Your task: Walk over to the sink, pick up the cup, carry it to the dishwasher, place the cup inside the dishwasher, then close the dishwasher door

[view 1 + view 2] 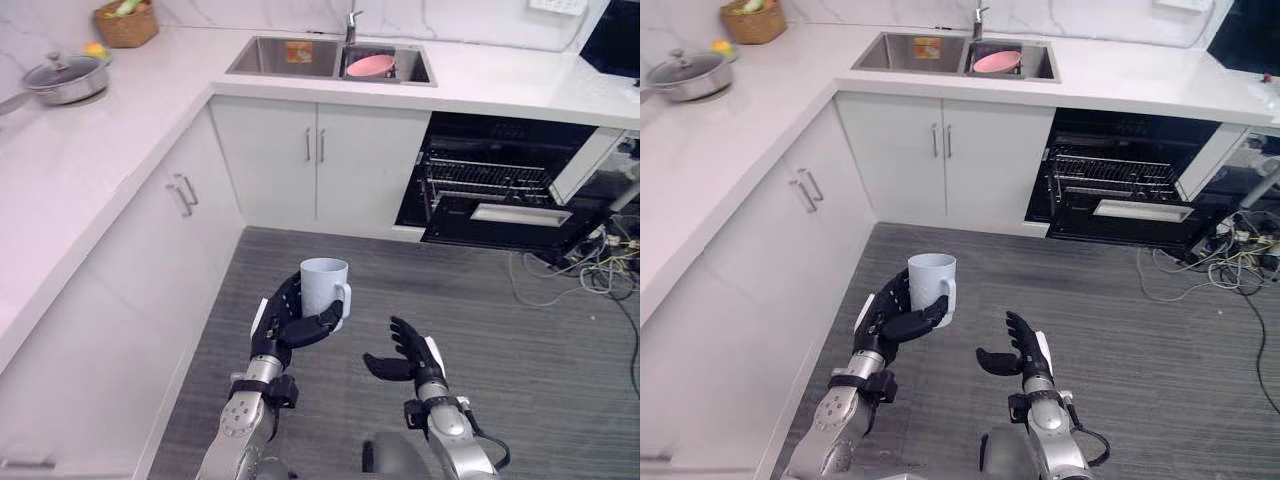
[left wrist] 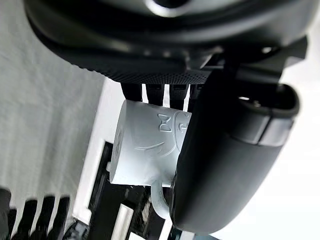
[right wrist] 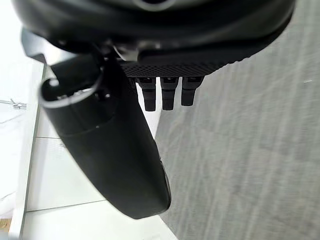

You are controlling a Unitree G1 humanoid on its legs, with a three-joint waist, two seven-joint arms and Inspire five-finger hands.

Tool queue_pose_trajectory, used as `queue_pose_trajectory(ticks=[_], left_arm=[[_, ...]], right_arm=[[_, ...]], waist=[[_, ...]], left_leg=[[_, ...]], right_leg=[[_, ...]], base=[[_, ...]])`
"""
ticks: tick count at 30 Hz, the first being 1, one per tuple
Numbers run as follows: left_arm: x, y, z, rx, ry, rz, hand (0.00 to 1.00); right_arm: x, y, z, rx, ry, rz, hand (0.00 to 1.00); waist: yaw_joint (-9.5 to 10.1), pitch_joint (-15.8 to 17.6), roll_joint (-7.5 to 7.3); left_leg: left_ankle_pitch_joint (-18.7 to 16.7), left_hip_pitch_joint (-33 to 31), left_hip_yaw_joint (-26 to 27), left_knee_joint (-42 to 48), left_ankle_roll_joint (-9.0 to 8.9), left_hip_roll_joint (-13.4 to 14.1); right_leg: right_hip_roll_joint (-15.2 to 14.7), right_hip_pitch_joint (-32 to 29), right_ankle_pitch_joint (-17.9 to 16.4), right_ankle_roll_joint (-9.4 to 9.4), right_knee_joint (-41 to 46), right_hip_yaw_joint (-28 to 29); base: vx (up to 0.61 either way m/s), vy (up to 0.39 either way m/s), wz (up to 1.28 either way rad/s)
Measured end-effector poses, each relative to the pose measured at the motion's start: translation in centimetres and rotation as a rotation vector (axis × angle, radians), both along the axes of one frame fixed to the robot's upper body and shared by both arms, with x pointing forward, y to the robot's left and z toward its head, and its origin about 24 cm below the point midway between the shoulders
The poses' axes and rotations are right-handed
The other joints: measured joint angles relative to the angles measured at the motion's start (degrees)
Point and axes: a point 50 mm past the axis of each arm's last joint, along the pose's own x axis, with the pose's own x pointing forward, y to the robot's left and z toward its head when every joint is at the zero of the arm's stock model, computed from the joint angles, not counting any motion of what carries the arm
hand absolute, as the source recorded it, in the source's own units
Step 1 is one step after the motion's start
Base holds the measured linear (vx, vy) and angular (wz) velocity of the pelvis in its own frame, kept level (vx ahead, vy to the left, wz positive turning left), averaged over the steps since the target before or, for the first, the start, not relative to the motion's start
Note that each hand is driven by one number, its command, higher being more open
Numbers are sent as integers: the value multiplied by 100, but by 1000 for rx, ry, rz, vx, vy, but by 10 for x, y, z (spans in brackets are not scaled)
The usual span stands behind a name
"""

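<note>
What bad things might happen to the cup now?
The cup is held by the left hand alone, high over the floor; it might slip and break. The dishwasher door hangs open low, so the robot might bump it. Loose cables lie beside it and might snag a step.

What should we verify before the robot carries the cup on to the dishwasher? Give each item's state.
1. Grip: left hand curled round the white cup: ok.
2. Pose: cup upright, mouth up: ok.
3. Spare hand: right hand open, holding nothing: ok.
4. Access: dishwasher door down, rack showing: ok.
5. Space: free slot in the rack: ok.
</note>
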Motion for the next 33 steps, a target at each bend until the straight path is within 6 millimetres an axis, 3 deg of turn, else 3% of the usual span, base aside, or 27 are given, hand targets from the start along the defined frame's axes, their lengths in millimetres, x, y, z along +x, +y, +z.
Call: queue_pose_trajectory(ticks=[1,3,4,5,6,7,9,11,13,15,16,17,18,19,20,21,22,23,24,25,26,28,30,31,33], left_arm=[[1,0,1,0,-6,0,30],[4,0,2,1,-14,0,30],[4,-3,-2,-6,5,3,30],[4,-5,-4,-3,16,1,30],[5,-6,-5,-3,19,2,30],[4,-6,-7,-19,34,23,30],[2,-6,-6,-36,31,34,30],[0,-5,0,-49,5,43,30],[0,-6,2,-56,-5,45,30],[-2,-3,-1,-56,9,59,30],[-2,-3,-1,-57,10,61,30],[-2,-1,-1,-56,9,70,30],[-2,0,-2,-53,13,77,30],[-3,1,-3,-50,18,79,30],[-6,4,-6,-36,32,80,30],[-7,6,-7,-31,35,85,30],[-7,7,-6,-29,33,92,30],[-7,11,-6,-15,32,103,30],[-7,14,-7,1,40,113,30],[-8,15,-8,4,44,114,30],[-8,15,-8,5,48,122,30],[-8,15,-6,8,34,125,30],[-6,16,-2,19,2,125,30],[-5,17,-1,28,-4,120,30],[-3,18,-1,43,-9,118,30]], right_arm=[[2,0,1,-2,-7,2,90],[5,-2,3,-20,-16,11,90],[3,-9,2,-54,-6,16,90],[4,-13,3,-70,-5,18,90],[4,-14,4,-73,-7,17,90],[0,-15,8,-74,-22,12,90],[-6,-12,18,-60,-70,0,90],[-2,-7,38,-31,-176,-9,90],[5,-4,48,-21,-232,-5,90],[12,-3,51,-16,-247,0,90],[12,-3,51,-15,-248,0,90],[15,-4,50,-3,-246,-5,90],[15,-5,47,1,-231,-10,90],[14,-6,44,0,-217,-12,90],[10,-5,39,5,-191,-17,90],[6,-2,38,17,-188,-23,90],[6,-1,39,21,-192,-23,90],[8,5,42,43,-205,-19,90],[12,13,44,65,-217,-14,90],[12,15,44,73,-219,-13,90],[12,20,45,85,-220,-5,90],[14,26,48,92,-235,19,90],[20,31,56,100,-271,50,90],[25,32,60,99,-292,59,90],[30,30,64,88,-314,68,90]], waist=[[-33,0,4],[-139,-11,-7],[-191,-32,160],[-204,-53,300],[-226,-27,332],[-175,41,409],[2,58,455],[109,60,405],[230,66,381],[348,57,370],[353,53,370],[360,42,389],[364,12,432],[368,-35,455],[351,-90,301],[350,-125,175],[381,-118,140],[395,-129,70],[364,-120,51],[328,-119,52],[312,-116,60],[295,-142,120],[231,-158,93],[159,-162,87],[27,-161,89]], left_leg=[[-26,106,23,-72,-44,5],[-201,376,-21,-95,-342,32],[-327,531,-112,132,-547,178],[-255,436,-247,707,-657,402],[-116,304,-329,1257,-720,523],[776,-208,-557,2995,-615,887],[898,-727,-681,4431,-603,1229],[704,-1599,-720,4980,-460,1373],[426,-2065,-757,4231,-334,1250],[391,-2216,-1511,2099,-418,602],[406,-2218,-1646,1835,-432,522],[579,-2221,-2110,830,-546,259],[1051,-2202,-2295,411,-597,204],[1331,-2124,-2263,465,-578,161],[1388,-2110,-2097,777,-399,21],[1049,-2132,-1803,1125,-254,-37],[883,-2112,-1626,1263,-193,-26],[646,-2016,-1278,1385,-64,-19],[486,-1759,-1044,1310,27,-48],[441,-1594,-945,1228,59,-57],[360,-1169,-753,969,70,-39],[275,-698,-507,624,42,92],[181,-415,-315,334,20,161],[214,-243,-205,153,-100,198],[135,-35,-93,25,-251,248]], right_leg=[[61,-111,150,-37,-344,-71],[269,-199,1259,-297,-1193,-178],[359,-61,1733,-480,-1086,-253],[466,115,1568,-583,-978,-331],[537,271,1480,-628,-998,-346],[726,895,1386,-756,-1288,-291],[919,1613,1350,-797,-1768,-87],[939,2363,1332,-780,-2389,267],[890,2650,1221,-621,-2593,658],[689,2810,967,-439,-2573,1150],[660,2811,915,-418,-2559,1211],[556,2823,643,-231,-2462,1401],[498,2826,333,-81,-2305,1546],[449,2833,214,-37,-2189,1683],[279,2836,46,47,-1988,1896],[104,2763,-61,104,-1668,2023],[59,2621,-103,174,-1365,2067],[-40,2190,-95,338,-563,2005],[-260,1761,78,640,272,1727],[-344,1632,70,625,581,1540],[-483,1406,-11,480,1044,1066],[-447,1079,-121,285,1162,455],[-381,668,-171,156,693,-60],[-299,431,-102,57,141,-267],[-98,206,370,-48,-895,-333]], base=[[540,-14,-11],[567,-64,9],[700,-111,6],[711,-125,2],[779,-178,-18],[617,-152,-21],[514,-87,-51],[495,-34,-70],[467,75,-89],[444,212,-107],[400,253,-90],[336,226,-88],[429,293,-101],[566,407,-99],[590,410,-91],[588,405,-97],[446,293,-116],[394,271,-130],[371,251,-116],[348,214,-100],[263,137,-67],[275,91,-81],[242,19,-65],[329,-48,-42],[348,-74,-25]])
